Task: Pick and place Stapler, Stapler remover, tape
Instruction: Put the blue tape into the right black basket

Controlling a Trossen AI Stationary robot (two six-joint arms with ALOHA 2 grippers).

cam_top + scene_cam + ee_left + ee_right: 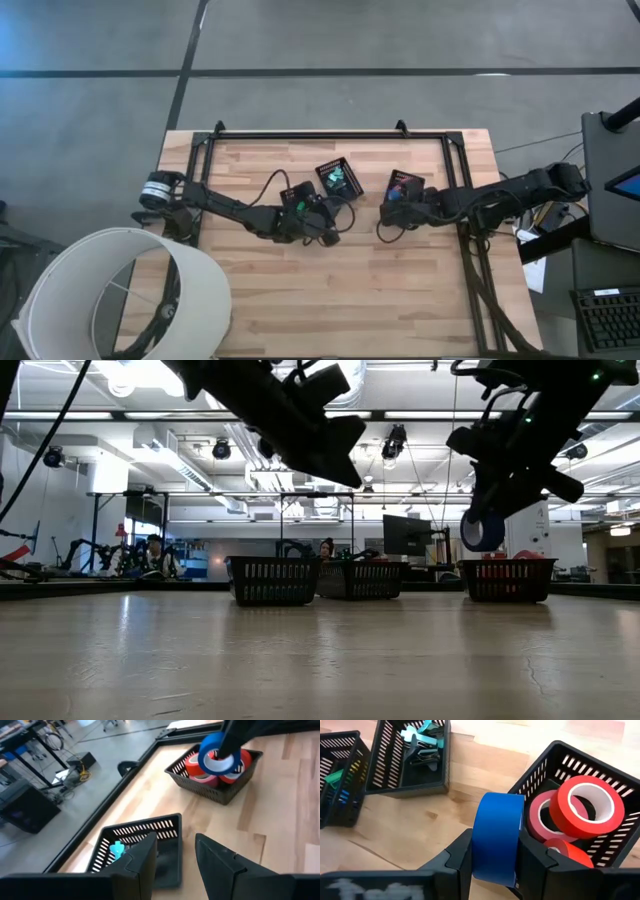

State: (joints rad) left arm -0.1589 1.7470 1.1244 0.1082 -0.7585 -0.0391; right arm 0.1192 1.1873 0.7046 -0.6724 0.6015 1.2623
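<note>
A blue tape roll [497, 837] hangs in my right gripper [495, 857], which is shut on it just above a black mesh bin [547, 757]. That bin holds a red roll [590, 805], a pink roll [545, 817] and another red roll [565, 852]. The middle bin [390, 770] holds teal and dark claw-shaped pieces [422, 745]. The third bin [350, 795] holds small green, yellow and blue pieces; whether they are staplers I cannot tell. My left gripper [175, 860] is open above the middle bin [167, 827], touching nothing. My right gripper pinches the blue roll between its two fingers, one on each flat side face [477, 845], so the fingers span the band's width. The fingers slant down from the table's right side. The roll stands on edge, hanging below the fingers [483, 530], clear of the bin and table.
The three bins [337, 178] stand in a row at the table's middle, toward the far edge. A black metal frame [330, 135] runs along the table's far and side edges. A large white cylinder [120, 290] overlaps the near left corner. The near half of the table shows bare wood [350, 300].
</note>
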